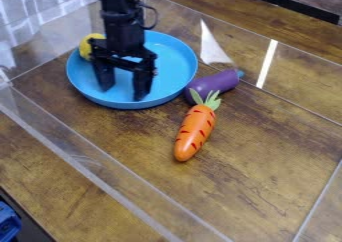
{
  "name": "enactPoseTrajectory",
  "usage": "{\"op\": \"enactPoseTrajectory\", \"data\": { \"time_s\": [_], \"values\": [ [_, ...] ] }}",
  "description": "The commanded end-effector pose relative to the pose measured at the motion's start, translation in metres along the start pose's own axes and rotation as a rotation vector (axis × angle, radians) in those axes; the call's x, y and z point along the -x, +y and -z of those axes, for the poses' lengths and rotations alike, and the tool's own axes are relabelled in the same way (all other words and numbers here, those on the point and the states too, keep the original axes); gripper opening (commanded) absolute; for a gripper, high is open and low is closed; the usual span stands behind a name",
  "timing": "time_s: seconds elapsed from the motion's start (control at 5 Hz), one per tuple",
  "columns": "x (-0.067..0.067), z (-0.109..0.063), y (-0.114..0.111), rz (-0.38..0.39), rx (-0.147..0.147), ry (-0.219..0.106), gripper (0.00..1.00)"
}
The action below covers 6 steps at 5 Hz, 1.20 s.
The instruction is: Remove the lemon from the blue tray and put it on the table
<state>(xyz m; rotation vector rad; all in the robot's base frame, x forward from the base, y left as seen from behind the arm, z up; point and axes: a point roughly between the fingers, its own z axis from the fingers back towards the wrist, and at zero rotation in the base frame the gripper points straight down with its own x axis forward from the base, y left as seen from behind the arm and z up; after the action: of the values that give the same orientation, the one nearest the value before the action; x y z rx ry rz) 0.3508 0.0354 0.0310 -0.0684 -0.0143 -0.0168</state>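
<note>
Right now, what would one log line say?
gripper: open over tray | lemon: in tray, behind gripper, not held

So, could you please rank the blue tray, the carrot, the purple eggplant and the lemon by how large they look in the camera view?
1. Blue tray, by far the widest.
2. Carrot.
3. Purple eggplant, shorter than the carrot.
4. Lemon, though the arm hides part of it, so its place below the eggplant is unsure.

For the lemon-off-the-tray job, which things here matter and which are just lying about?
Part of the job: lemon, blue tray, table, open hand above the tray.
Lying about: carrot, purple eggplant.
</note>
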Motion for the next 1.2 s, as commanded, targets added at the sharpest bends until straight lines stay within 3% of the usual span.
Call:
{"op": "enactPoseTrajectory", "data": {
  "time_s": [0.0, 0.2, 0.6, 1.0],
  "values": [
    [-0.016, -0.03, -0.019, 0.069, -0.006, -0.103, 1.0],
    [-0.017, -0.031, -0.02, 0.083, -0.005, -0.111, 1.0],
    [-0.017, -0.008, -0.018, 0.02, -0.004, -0.128, 1.0],
    [-0.019, -0.013, -0.031, 0.046, 0.006, -0.133, 1.0]
  ]
}}
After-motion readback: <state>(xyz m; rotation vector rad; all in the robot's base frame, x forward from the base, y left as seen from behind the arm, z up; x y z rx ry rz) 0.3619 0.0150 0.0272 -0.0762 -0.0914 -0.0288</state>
